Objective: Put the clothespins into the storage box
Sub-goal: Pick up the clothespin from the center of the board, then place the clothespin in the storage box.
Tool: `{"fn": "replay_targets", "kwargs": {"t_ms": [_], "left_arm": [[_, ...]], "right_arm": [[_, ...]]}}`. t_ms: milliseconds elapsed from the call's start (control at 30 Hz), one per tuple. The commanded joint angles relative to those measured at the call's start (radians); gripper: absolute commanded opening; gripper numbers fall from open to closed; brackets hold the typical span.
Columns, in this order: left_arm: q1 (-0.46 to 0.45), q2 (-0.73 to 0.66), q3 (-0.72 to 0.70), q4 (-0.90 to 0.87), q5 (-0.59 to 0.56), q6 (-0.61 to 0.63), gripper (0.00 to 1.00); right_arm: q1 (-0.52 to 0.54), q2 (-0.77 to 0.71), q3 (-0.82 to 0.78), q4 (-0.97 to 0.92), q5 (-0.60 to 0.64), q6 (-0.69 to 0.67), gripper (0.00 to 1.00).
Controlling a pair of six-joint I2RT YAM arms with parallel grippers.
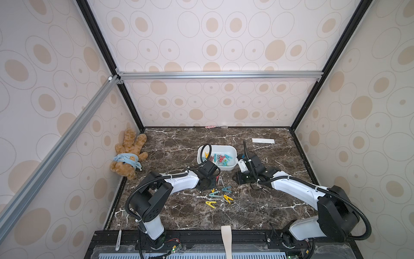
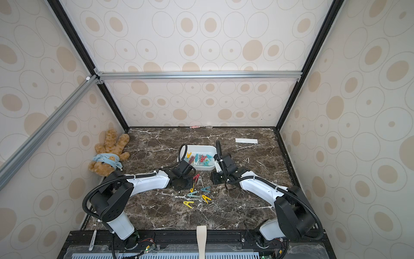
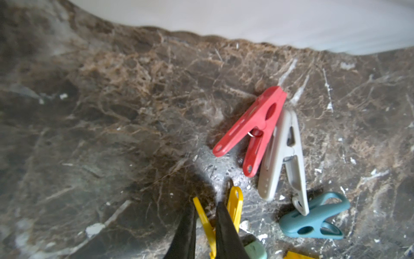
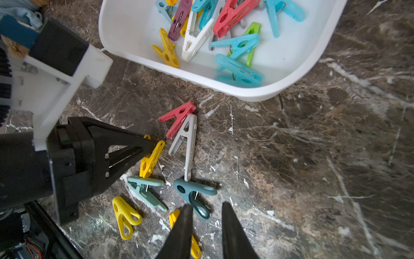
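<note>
Seven A-shaped plastic clothespins [image 4: 188, 143] (red, grey, teal, mint, yellow) lie loose on the marble [image 4: 313, 157], bunched just short of the storage box [image 4: 291, 87] rim; more sit jumbled inside. Plenty of bare slab toward the arm bases. Left gripper [image 3: 206, 205] is pinched on one leg of a yellow peg [image 4: 150, 160], long axis aimed roughly boxward. Right gripper [image 4: 207, 205] hovers, fingers apart, empty.

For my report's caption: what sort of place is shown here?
Probably a robot test cell, not a home: wallpapered panels on an aluminium frame enclose a marble-patterned tabletop, with a left arm and right arm mounted at its front edge.
</note>
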Motion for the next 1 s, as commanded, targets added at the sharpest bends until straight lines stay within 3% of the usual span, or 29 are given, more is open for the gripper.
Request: {"fn": "replay_targets", "kwargs": {"t_ms": [0,267,800,967], "left_arm": [[-0.005,0.006,0.019,-0.046,-0.029,-0.006,0.12],[-0.004,-0.037,0.007,-0.014,-0.032,0.001,0.0],[0.128,-0.355,-0.195,0.066,0.046,0.092,0.0],[0.197,-0.391,-0.171,0.076,0.079,0.184,0.0]], "right_arm": [[0.0,0.001,-0.011,0.003,-0.01,-0.006,0.26],[-0.001,-0.013,0.0,-0.016,-0.011,0.002,0.25],[0.002,0.021,0.085,-0.113,-0.049,0.061,0.25],[0.001,0.075,0.142,-0.113,-0.096,0.087,0.25]]}}
